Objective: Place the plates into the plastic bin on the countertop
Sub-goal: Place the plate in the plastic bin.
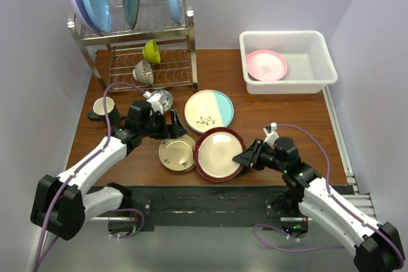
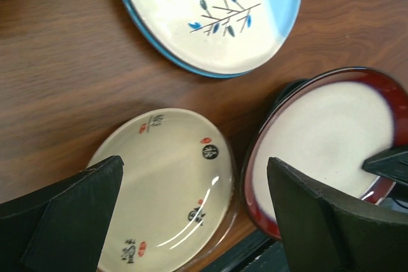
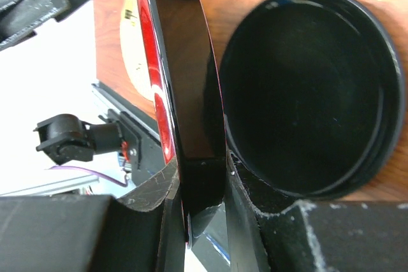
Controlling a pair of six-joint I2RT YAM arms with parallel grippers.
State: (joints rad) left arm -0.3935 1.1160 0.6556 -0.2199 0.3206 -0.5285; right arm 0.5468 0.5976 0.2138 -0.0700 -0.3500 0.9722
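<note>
Maroon-rimmed plate (image 1: pixel 218 151) between right jaws

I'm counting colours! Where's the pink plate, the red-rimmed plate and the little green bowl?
Pink round plate (image 1: pixel 266 65): top view, on its flat middle.
Maroon-rimmed cream round plate (image 1: pixel 220 151): top view, on its cream centre.
Small lime-green bowl (image 1: pixel 152 51): top view, on its rounded side.
</note>
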